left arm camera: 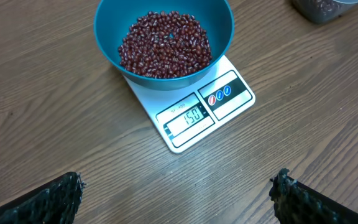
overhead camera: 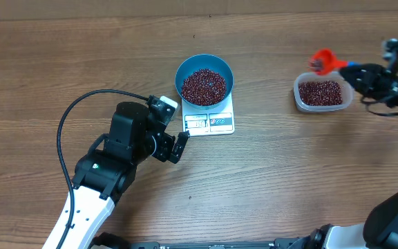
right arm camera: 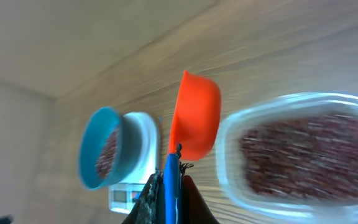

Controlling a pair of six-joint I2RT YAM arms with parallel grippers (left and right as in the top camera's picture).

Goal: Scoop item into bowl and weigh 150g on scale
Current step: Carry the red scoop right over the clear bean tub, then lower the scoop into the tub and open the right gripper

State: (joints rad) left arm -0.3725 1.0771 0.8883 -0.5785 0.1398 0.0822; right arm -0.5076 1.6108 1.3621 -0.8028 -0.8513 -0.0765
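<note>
The left arm reaches in from the near left corner of the surface (overhead camera: pixel 40 83), its forearm slanted toward the middle. Its left pincer (overhead camera: pixel 178 146) stands released, the two fingers (left arm camera: pixel 48 200) spread wide with nothing between them, touching nothing. Just ahead of this pincer lies the scale (left arm camera: pixel 191 118), display edge nearest the fingers, reading 150. On the scale's far half sits the bowl (left arm camera: pixel 104 37), upright, with the beans (left arm camera: pixel 165 43) heaped inside it.

The right arm stretches in from the right edge, wrist rolled sideways. The right pincer (overhead camera: pixel 354 72) is clenched on the thin blue handle (right arm camera: pixel 170 180) of the red scoop (right arm camera: pixel 196 115). The scoop's cup juts out ahead of the fingertips, turned on its side. Just beside the cup stands the clear tub (overhead camera: pixel 298 102), holding more beans. The right wrist view is blurred.
</note>
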